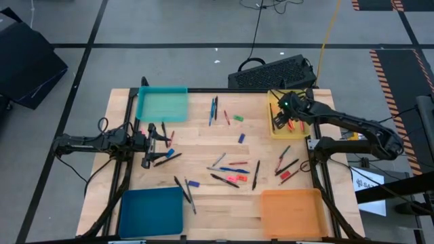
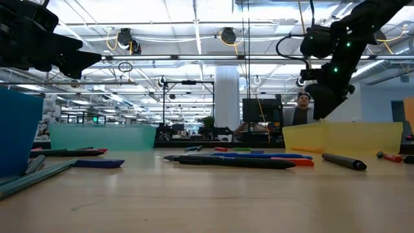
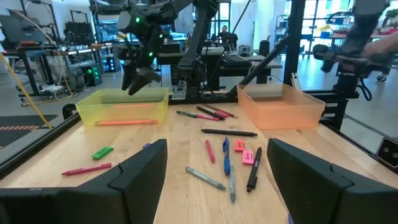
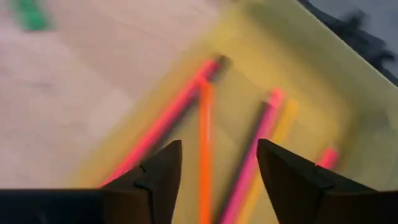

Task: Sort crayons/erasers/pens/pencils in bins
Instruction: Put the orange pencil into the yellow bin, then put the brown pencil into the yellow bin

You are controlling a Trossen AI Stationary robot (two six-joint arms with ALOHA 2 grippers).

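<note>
1. Hanging over the shallow yellow plastic bin (image 1: 274,129) at the far right of the wooden table (image 1: 203,146), the right gripper (image 4: 217,163) points down into it, with its two dark fingers set wide apart and nothing between them.
2. Inside this yellow bin lie several long thin pencils (image 4: 205,143), pink and orange ones, loosely side by side on the bottom.
3. At the left side of the table, the left gripper (image 3: 214,163) is held high, between the teal plastic bin (image 1: 162,104) and the dark blue plastic bin (image 1: 150,211); its fingers are also spread wide and hold nothing.
4. The orange plastic bin (image 1: 291,211) stands at the near right corner, and I see nothing in it.
5. Many things lie scattered on the middle of the table: slender dark pens (image 1: 224,180), one short red crayon (image 1: 288,175) near the right edge, a small green eraser (image 1: 238,118) toward the far side, a small blue eraser (image 1: 241,138) near the centre, and a pink eraser (image 3: 247,157) among the pens.
6. A black case (image 1: 271,72) lies on the floor beyond the table's far edge.
7. In the room behind, a person (image 2: 301,109) is seen, far from the table.
</note>
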